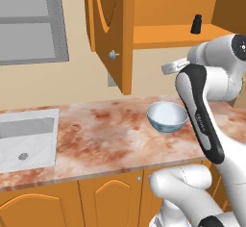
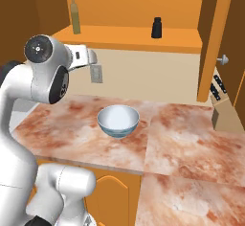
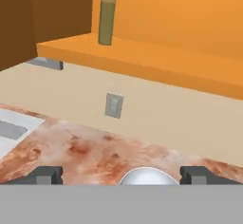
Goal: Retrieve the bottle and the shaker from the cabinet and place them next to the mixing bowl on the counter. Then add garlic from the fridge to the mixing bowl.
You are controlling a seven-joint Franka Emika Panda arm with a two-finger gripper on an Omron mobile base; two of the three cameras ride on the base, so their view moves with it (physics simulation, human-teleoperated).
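Note:
On the open cabinet's shelf stand a tall olive bottle (image 2: 75,14) (image 3: 107,14) at the left and a small black shaker (image 2: 156,28) (image 1: 196,24) further right. The white and blue mixing bowl (image 2: 118,120) (image 1: 166,116) sits on the marbled counter below them. My gripper (image 3: 122,175) is open, its dark fingertips (image 3: 45,175) wide apart with nothing between them. It hovers above the bowl's rim (image 3: 148,174) and faces the back wall, below and short of the bottle. No garlic or fridge is in view.
The cabinet doors (image 1: 113,33) (image 2: 221,38) hang open on both sides of the shelf. A sink (image 1: 26,139) lies at the counter's left end, and a knife block (image 2: 222,107) stands at the right. A wall outlet (image 3: 114,105) sits under the shelf.

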